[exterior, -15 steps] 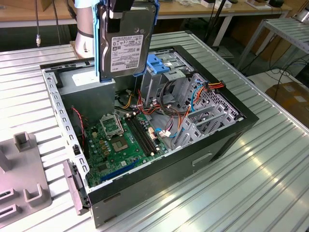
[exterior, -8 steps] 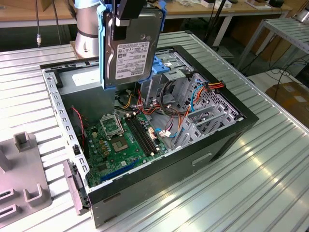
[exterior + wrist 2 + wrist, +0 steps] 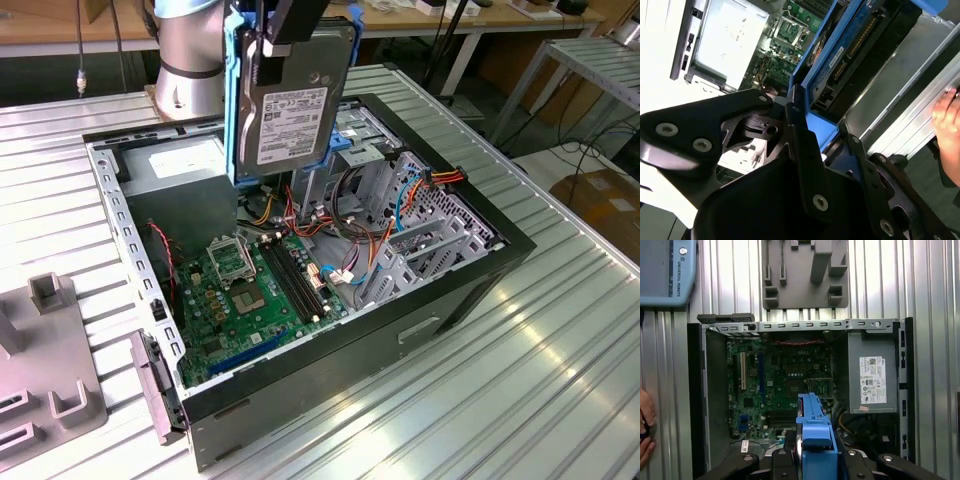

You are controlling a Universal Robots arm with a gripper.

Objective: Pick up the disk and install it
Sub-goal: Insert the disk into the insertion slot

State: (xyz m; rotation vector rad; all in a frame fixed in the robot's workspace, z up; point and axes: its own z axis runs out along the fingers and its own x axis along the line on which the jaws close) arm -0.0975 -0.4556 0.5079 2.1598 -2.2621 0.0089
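**Colours and patterns**

The disk (image 3: pixel 295 105) is grey metal with a white label and a bright blue frame. Inside the black case (image 3: pixel 330 375), the circuit board (image 3: pixel 235 300) is green, the wires (image 3: pixel 445 178) red, orange and yellow. Under the case, the tabletop (image 3: pixel 520 390) is silvery, ribbed in stripes.

The black gripper (image 3: pixel 815 125) sits in the middle of the frame, with round silver screws on it. Its fingers (image 3: pixel 799 132) squeeze the disk (image 3: pixel 852 47) by its bright blue frame, one on each side. The disk is tilted, and we see its thin edge and its dark side. Past it lies a green board (image 3: pixel 790 25) full of small parts. Beside the board is a grey box (image 3: pixel 727 37) with a pale, washed-out top, maybe a label. A person's hand (image 3: pixel 947 117) is at the edge of the frame, over the ridged metal surface (image 3: pixel 900 100).
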